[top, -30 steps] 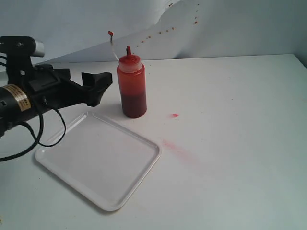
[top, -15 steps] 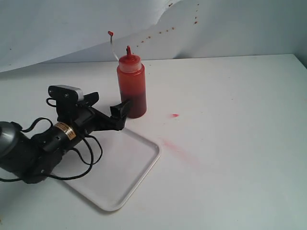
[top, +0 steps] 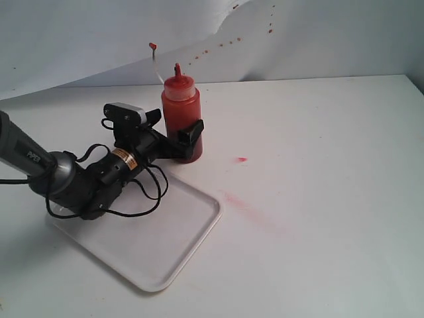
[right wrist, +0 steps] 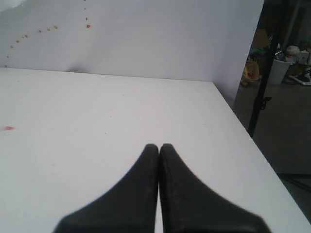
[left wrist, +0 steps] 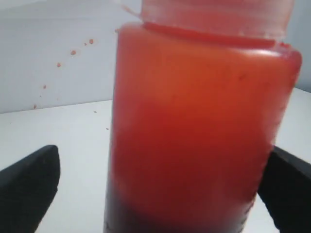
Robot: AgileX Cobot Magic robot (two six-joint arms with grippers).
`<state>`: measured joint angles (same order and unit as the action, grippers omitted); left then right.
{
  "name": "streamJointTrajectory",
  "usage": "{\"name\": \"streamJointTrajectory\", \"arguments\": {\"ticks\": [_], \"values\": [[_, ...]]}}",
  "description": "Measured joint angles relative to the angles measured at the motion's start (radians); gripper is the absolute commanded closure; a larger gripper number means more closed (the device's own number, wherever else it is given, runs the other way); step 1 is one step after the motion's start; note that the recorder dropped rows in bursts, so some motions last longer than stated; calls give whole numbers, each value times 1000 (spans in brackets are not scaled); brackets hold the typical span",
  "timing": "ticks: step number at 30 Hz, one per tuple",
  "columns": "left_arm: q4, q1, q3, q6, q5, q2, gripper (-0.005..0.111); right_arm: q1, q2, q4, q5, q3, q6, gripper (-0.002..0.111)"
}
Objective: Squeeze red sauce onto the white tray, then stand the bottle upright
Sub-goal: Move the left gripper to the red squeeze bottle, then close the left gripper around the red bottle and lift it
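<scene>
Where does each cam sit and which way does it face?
Exterior view: off the arms, raised, looking down across the table to the backdrop; shows the left arm, the open left end effector straddling the bottle.
Left wrist view: on the left wrist, close on the bottle; both fingers at the edges.
Right wrist view: on the right wrist, facing along the table to the backdrop; the shut right end effector in front.
Shared: exterior and right wrist views both show the small red blob.

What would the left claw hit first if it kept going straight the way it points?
The bottle: it stands upright between the open fingers of the left gripper, right in its path. The gap to the palm is hard to judge.
</scene>
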<state>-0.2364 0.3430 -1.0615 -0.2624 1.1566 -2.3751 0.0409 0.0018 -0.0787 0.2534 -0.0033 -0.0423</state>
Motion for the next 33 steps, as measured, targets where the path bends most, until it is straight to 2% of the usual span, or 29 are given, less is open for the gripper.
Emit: {"name": "streamJointTrajectory", "arguments": {"ticks": [16, 25, 33], "values": [[-9, 0, -29, -16, -34, -68, 2, 0, 0, 0, 0, 0, 0, 108], [-19, 0, -110, -42, -77, -121, 2, 0, 0, 0, 0, 0, 0, 108], [-49, 0, -165, -47, -187, -125, 2, 0, 0, 0, 0, 0, 0, 108]]}}
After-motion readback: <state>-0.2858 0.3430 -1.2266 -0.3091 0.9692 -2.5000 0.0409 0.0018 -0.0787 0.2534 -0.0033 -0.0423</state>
